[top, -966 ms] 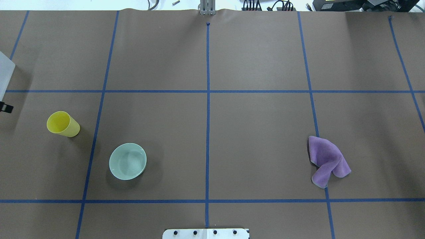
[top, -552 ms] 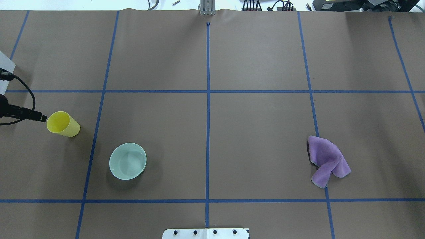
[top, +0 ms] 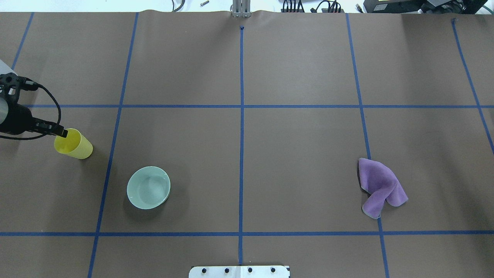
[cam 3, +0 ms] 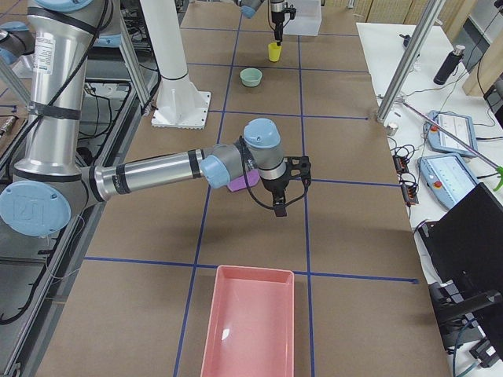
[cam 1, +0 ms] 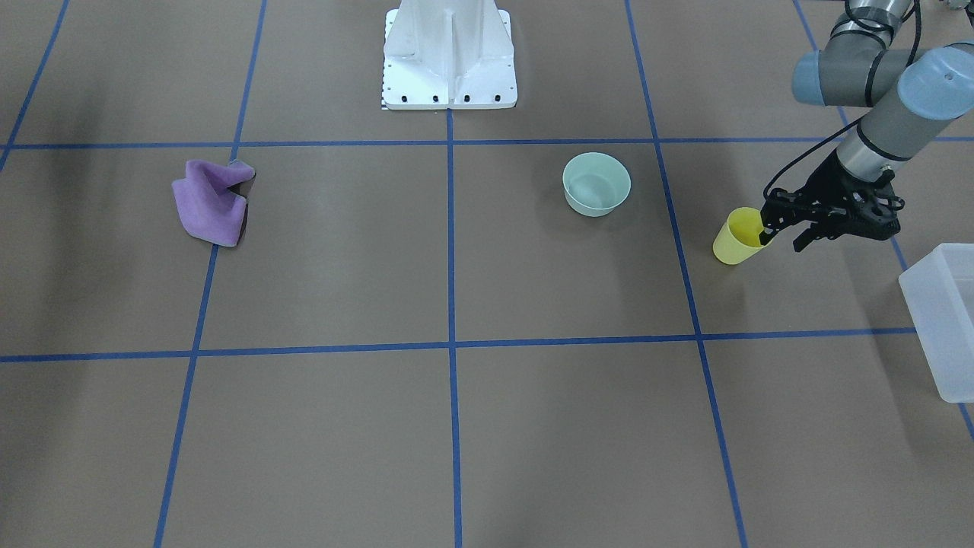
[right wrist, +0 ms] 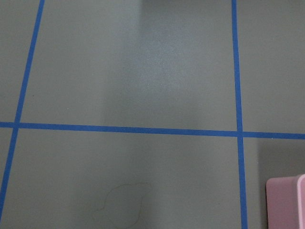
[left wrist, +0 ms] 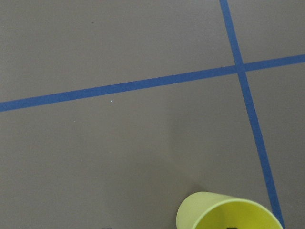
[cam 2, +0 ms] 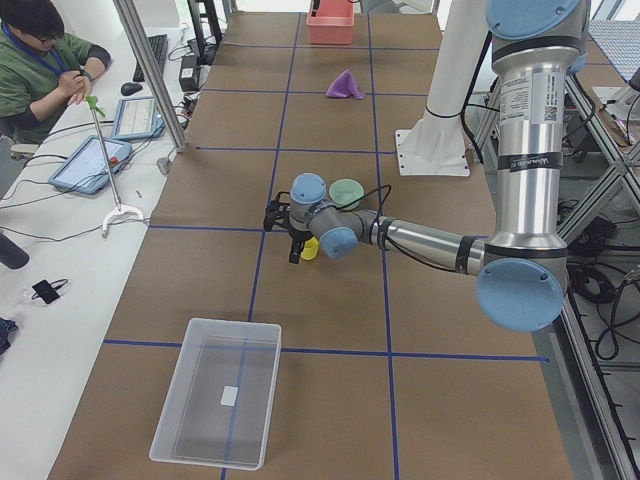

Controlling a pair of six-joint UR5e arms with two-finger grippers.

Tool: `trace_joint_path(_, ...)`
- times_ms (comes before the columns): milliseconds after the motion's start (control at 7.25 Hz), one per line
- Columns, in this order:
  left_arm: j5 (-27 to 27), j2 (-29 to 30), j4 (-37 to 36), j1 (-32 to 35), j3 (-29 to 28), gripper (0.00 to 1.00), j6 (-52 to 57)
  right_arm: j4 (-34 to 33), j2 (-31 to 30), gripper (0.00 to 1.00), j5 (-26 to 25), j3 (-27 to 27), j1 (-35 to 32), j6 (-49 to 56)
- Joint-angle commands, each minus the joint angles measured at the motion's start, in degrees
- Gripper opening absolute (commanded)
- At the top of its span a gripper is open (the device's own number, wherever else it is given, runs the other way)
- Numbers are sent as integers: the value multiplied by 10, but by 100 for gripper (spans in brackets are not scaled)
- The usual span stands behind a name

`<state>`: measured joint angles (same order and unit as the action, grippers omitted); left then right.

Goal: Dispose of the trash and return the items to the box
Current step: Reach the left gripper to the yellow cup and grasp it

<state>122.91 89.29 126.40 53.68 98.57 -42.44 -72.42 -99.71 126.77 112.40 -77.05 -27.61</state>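
– So, nearest the white base [top: 239, 271] first: what sits on the desk [top: 301, 154]?
– Mint-green bowl [top: 148, 188], upright, on the robot's left half. Purple cloth [top: 380, 185], crumpled, at much the same depth on the right half, lying over a blue tape line.
– Right hand?
– Right hand [cam 3: 280, 206] hangs above the desk well away from the cloth, between it and a pink bin [cam 3: 250, 330]. Seen only from the desk's end, so the observer cannot tell whether its fingers are apart or together.
– Further out?
– Yellow cup [top: 77, 146], upright, mouth up, left of the bowl and apart from it. Left hand [cam 1: 782, 237] is at its rim, fingers spread. One fingertip [top: 63, 133] is over the cup's mouth, the other outside the wall. Not clamped.
– And the box?
– Frosted box [cam 1: 943, 320] at the desk's left end, well apart from the cup. Cup and bowl both stand on the desk outside it.
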Motion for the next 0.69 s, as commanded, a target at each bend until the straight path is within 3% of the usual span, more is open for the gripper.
trace_joint_path(0, -14, 3, 1, -27, 0, 15, 3, 0, 0, 100, 0, 0, 1, -2)
trace_joint_path(138, -14, -1, 15, -27, 1, 0, 7, 0, 0, 100, 0, 0, 2, -2)
trace_joint_path(414, 25, -11, 17, -17, 28, 0, 7, 0, 0, 100, 0, -1, 2, -4)
trace_joint_path(552, 55, -17, 16, 30, 29, 0, 30, 0, 0, 100, 0, -1, 3, -4)
